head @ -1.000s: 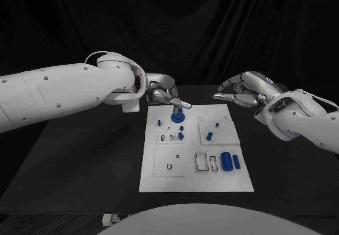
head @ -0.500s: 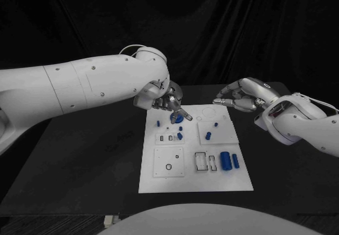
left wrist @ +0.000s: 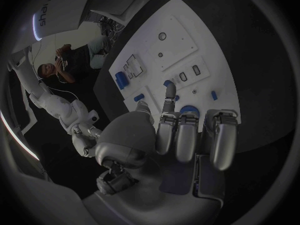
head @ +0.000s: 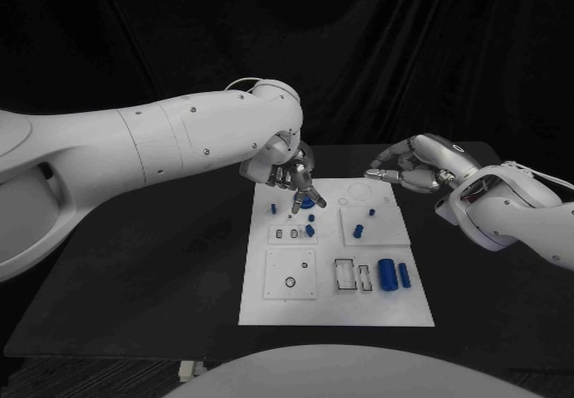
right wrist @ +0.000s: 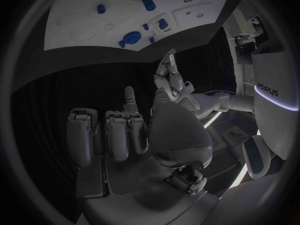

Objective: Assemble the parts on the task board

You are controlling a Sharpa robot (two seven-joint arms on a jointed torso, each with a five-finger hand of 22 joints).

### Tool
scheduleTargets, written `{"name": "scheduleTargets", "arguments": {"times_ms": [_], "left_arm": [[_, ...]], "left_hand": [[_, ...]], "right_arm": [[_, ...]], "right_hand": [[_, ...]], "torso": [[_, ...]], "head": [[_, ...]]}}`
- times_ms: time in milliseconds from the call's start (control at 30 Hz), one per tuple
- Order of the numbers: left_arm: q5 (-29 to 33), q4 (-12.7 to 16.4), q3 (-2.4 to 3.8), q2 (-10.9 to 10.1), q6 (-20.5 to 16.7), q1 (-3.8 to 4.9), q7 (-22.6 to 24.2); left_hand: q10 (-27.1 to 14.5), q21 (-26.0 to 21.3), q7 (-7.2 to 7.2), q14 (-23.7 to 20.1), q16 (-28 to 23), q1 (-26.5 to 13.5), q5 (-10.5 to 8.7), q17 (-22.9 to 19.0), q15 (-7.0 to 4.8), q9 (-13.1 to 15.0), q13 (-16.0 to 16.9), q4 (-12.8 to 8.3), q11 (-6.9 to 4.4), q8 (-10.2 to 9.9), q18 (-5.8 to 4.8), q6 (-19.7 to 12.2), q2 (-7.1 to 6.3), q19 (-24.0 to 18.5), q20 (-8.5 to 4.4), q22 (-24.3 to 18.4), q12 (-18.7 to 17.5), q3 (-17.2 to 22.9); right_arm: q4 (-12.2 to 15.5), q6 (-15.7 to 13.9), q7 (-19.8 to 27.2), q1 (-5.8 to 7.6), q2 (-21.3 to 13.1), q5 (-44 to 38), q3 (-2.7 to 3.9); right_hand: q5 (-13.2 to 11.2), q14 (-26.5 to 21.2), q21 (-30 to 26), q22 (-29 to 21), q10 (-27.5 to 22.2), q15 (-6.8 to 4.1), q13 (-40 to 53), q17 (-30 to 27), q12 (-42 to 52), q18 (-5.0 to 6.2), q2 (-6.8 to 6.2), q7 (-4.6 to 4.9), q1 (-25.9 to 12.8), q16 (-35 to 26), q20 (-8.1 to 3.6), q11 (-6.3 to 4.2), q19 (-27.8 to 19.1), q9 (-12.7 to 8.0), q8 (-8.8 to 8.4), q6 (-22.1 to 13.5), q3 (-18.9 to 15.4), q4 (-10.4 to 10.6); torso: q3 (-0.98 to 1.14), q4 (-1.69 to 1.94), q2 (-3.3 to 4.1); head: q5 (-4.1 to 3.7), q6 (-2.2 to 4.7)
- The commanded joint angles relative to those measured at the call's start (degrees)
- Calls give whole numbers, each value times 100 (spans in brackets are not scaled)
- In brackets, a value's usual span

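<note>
Round blue part (head: 306,201) at task board (head: 335,311) far edge, directly under my left hand (head: 287,176); grip uncertain. Right hand (head: 413,166) beside board, empty, fingers curled.

Few letters can be read. In the right wrist view a white panel (right wrist: 270,92) beside a glowing light strip carries dark lettering running sideways, too bent to spell out with certainty. In the left wrist view another white panel (left wrist: 45,20) bears similar dark letters next to a curved glowing strip, likewise not clear enough to spell. The task board (head: 278,307) carries no readable print.
</note>
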Motion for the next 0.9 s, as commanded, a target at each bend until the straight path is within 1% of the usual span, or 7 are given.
{"name": "scheduleTargets", "arguments": {"times_ms": [33, 133, 233, 367, 567, 733, 900], "left_arm": [[114, -117, 6, 68, 39, -74, -79], [114, -198, 6, 117, -12, -145, -81], [114, -263, 6, 159, -81, -232, -86], [111, -295, 5, 161, -325, -334, -62], [108, -409, 5, 173, -562, -441, -43], [110, -460, 5, 188, -669, -520, -25], [112, -484, 4, 204, -776, -589, -2]], "left_hand": [[605, 5, -16, 595, 15, 24, 33, 1507, -54, -8, 1493, -1, -52, -49, -91, 106, -39, 341, -51, 1209, 15, 55], [605, 3, -26, 595, 15, 9, 24, 1507, -68, -14, 1493, 10, -65, -67, -90, 144, -57, 340, -65, 1205, 15, 61], [605, 7, -38, 595, 15, 31, 55, 1507, -92, -28, 1493, -3, -85, -112, -93, 176, -70, 356, -88, 1220, 15, 98], [605, 18, -96, 595, 15, 15, 40, 1507, -147, -2, 1493, 24, -139, -127, -103, 361, -95, 393, -143, 1255, 15, 155], [605, 9, -109, 595, 15, 12, 52, 1507, -161, 12, 1493, 32, -153, -134, -98, 392, -99, 379, -157, 1235, 15, 172], [605, -9, -98, 595, 15, 86, 248, 1507, -177, 15, 1493, -8, -156, -267, -91, 332, -119, 360, -183, 1207, 15, 282], [605, -12, -79, 595, 15, 94, 276, 1507, -170, -2, 1493, -7, -143, -340, -91, 276, -124, 361, -181, 1207, 15, 317]], "right_arm": [[-4, -143, 24, -14, 22, -22, 4], [0, -191, 51, -14, 32, -22, 5], [9, -238, 78, -14, 33, -22, 5], [19, -264, 109, -15, 26, -22, 5], [13, -274, 141, -15, 28, -22, 5], [10, -264, 149, -16, 38, -22, 5], [-15, -217, 160, -18, 77, -22, 5]], "right_hand": [[15, 590, -32, 1384, 588, 40, 1507, 1509, 20, 3, -13, -4, 62, 17, 47, 34, 401, 3, -35, -41, -27, -3], [91, 590, -48, 1378, 588, 41, 1507, 1509, 20, 8, 8, 2, 122, 17, 47, 38, 390, 9, -29, -28, -50, 0], [155, 590, -50, 1377, 588, 43, 1507, 1509, 20, 9, 20, 4, 170, 17, 48, 40, 389, 13, -28, -22, -70, 1], [188, 590, -52, 1376, 588, 42, 1507, 1509, 20, 9, 24, 4, 197, 17, 48, 41, 387, 14, -28, -21, -81, -1], [222, 590, -45, 1379, 588, 46, 1507, 1509, 20, 7, -7, 11, 406, 17, 52, 47, 392, 20, -31, -19, -115, -32], [222, 590, -45, 1379, 588, 46, 1507, 1509, 20, 7, -7, 11, 406, 17, 52, 47, 392, 20, -31, -19, -115, -32], [227, 590, -45, 1379, 588, 48, 1507, 1509, 20, 7, 1, 14, 446, 17, 53, 50, 391, 23, -26, -9, -117, -30]], "torso": [[-7, -4, -2], [-3, 14, -2], [-8, 1, -1], [-4, 19, -8], [-9, 4, -2], [-11, 3, -9], [-11, 4, -7]], "head": [[43, -1], [3, -1], [3, -1], [-43, -1], [-7, -1], [7, -1], [12, -1]]}}
